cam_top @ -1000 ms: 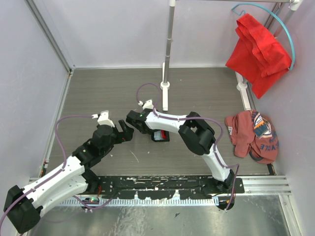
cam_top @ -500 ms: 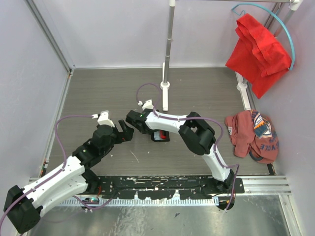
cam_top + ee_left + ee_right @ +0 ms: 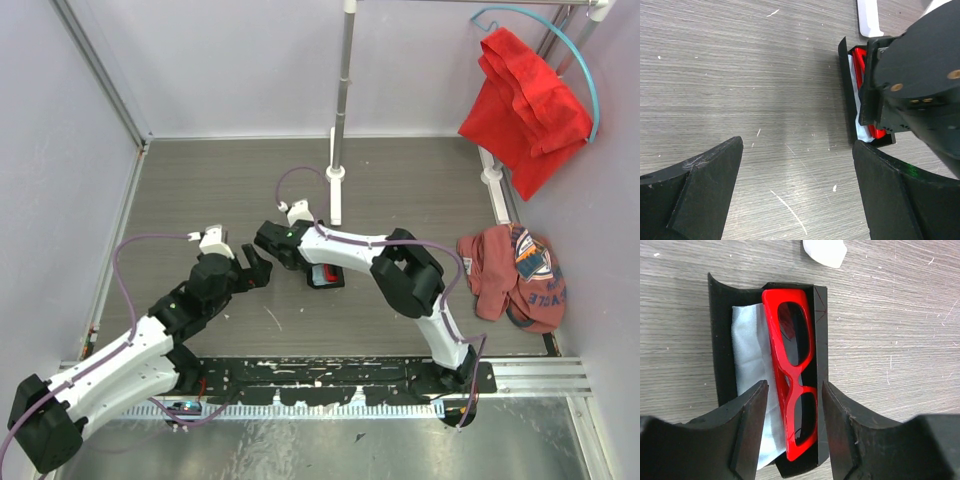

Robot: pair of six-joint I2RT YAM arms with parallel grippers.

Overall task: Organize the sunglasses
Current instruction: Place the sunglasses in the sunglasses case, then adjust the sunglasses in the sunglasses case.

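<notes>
Right gripper (image 3: 792, 432) spread astride sunglasses (image 3: 790, 390), not pinching | sunglasses rest in case (image 3: 720, 330) on cloth (image 3: 747, 355) (padding, likely) | case unclosed

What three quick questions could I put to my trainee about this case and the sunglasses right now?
1. True or false: the sunglasses lie inside the open case.
2. What shares the case with them? A) pale blue cloth B) a pen C) nothing
3. Which end effector hangs above the case, jaws apart?
Key: 1 true; 2 A; 3 the right end effector.
</notes>
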